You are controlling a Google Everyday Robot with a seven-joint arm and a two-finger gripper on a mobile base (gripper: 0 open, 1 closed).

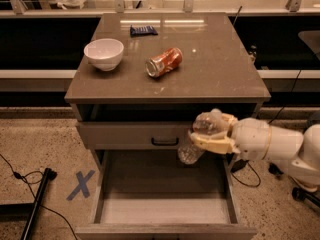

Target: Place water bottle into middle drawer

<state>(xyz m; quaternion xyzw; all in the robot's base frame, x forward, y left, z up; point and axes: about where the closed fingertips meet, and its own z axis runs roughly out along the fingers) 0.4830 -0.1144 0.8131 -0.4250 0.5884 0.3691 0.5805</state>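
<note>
My gripper [204,135] comes in from the right on a white arm and is shut on the water bottle [189,153]. The clear bottle hangs tilted, its lower end down and to the left, in front of the closed grey drawer front [130,134]. It is held above the right rear part of the open middle drawer [165,206], whose pale floor is bare. The bottle's cap shows above the fingers.
On the cabinet top [220,69] lie a crushed orange soda can [163,62], a white bowl [104,53] and a dark snack packet [143,30]. A blue tape X [81,185] and a black cable [35,204] are on the floor to the left.
</note>
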